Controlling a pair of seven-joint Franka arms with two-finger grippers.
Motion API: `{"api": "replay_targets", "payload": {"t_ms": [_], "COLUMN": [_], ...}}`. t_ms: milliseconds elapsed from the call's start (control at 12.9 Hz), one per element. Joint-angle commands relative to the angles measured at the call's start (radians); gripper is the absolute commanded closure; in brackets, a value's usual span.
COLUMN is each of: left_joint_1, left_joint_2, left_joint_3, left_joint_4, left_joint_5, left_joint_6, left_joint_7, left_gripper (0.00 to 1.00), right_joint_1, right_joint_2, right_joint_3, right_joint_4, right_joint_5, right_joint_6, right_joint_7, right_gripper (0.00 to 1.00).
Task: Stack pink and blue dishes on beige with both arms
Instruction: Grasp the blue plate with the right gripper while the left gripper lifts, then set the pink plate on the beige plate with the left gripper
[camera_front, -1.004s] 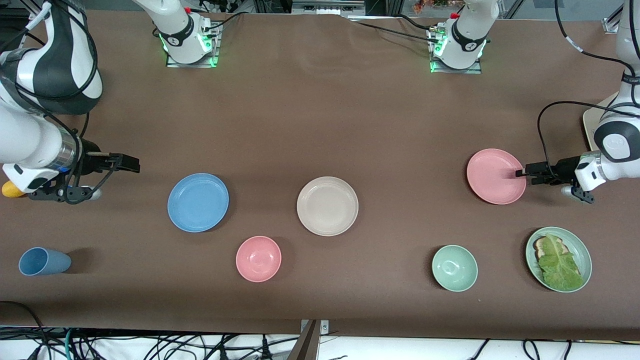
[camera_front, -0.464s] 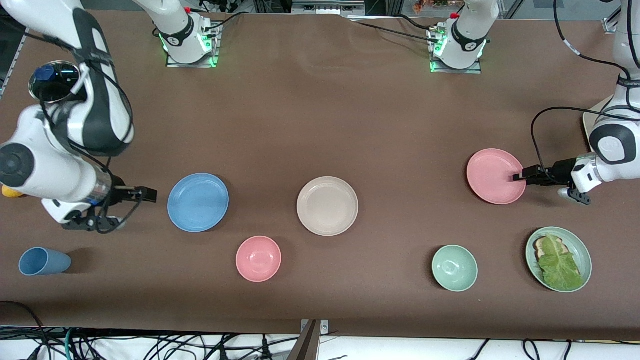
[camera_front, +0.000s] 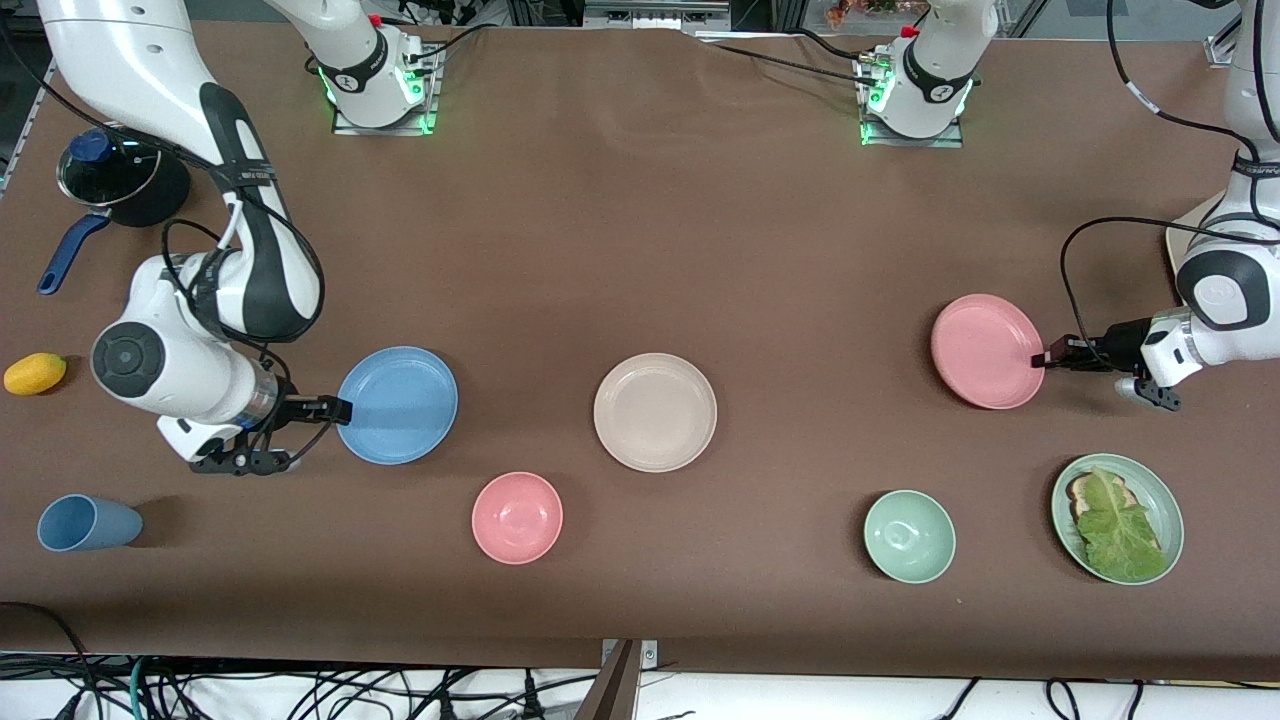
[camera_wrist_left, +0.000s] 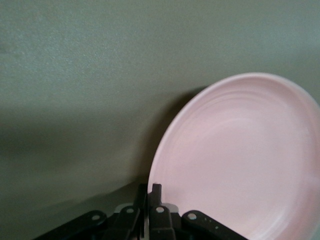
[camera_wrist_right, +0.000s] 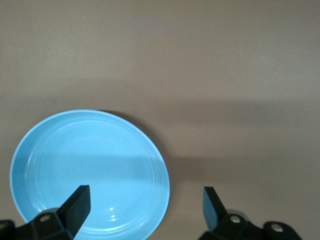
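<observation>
Pinching the pink plate (camera_front: 987, 350) by its rim, your left gripper (camera_front: 1046, 358) appears clamped; the plate is stiff and light. Your right gripper (camera_front: 338, 409), spread wide, descends toward the blue plate (camera_front: 398, 404); beige plate (camera_front: 655, 411) sits between.

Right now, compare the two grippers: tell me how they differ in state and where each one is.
The left gripper is shut on the pink plate's rim, and that plate looks tilted up at the held edge. The right gripper is open and holds nothing; it is coming down above the blue plate's rim, and that plate lies flat. Both reach in from the table's ends toward the beige plate.
</observation>
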Motion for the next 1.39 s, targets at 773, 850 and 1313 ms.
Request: {"api": "replay_targets", "payload": {"t_ms": [773,850,1313], "left_joint_1": [-0.25,-0.293,-0.557], "left_joint_2": [-0.027,-0.024,-0.002], "left_joint_3": [-0.183,-0.183,-0.178], "left_joint_4": [0.205,0.224,0.239], "left_joint_5": [-0.072,-0.07,-0.058], "left_joint_6": [-0.058,-0.055,0.135], "left_joint_7": [-0.418,-0.467,-0.755], "left_gripper": [1.0,1.0,1.0], "right_joint_1": [-0.001,-0.002,-0.002], "right_joint_2": [0.002,0.002,0.004], "right_joint_3": [0.007,0.007,0.007], "right_joint_4": [-0.202,-0.206,-0.209], "right_joint_5": [0.019,0.019,0.018], "right_joint_6": [0.231,0.235,0.236], "right_joint_7": [-0.012,-0.014,-0.017], "right_gripper": [0.1,0.12,0.5]}}
